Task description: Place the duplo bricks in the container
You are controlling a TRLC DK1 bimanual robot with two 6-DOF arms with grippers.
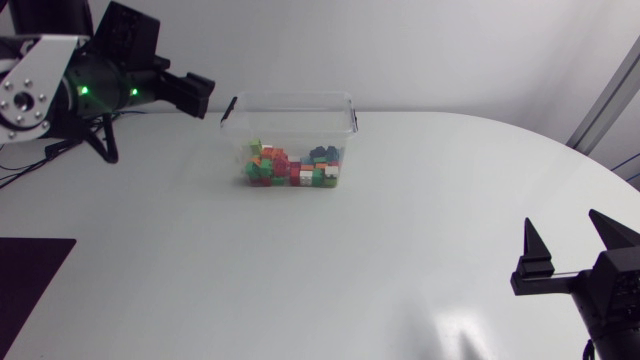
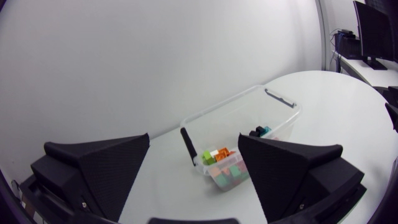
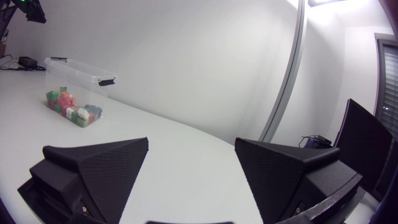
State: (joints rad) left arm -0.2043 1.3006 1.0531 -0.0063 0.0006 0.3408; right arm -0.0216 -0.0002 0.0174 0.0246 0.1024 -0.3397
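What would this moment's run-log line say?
duplo bricks: in container | left gripper: open, empty, near container | right gripper: open, empty, far from container

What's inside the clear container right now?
A pile of duplo bricks, green, orange, red, teal and white, on the floor of the container. Lower bricks are hidden.
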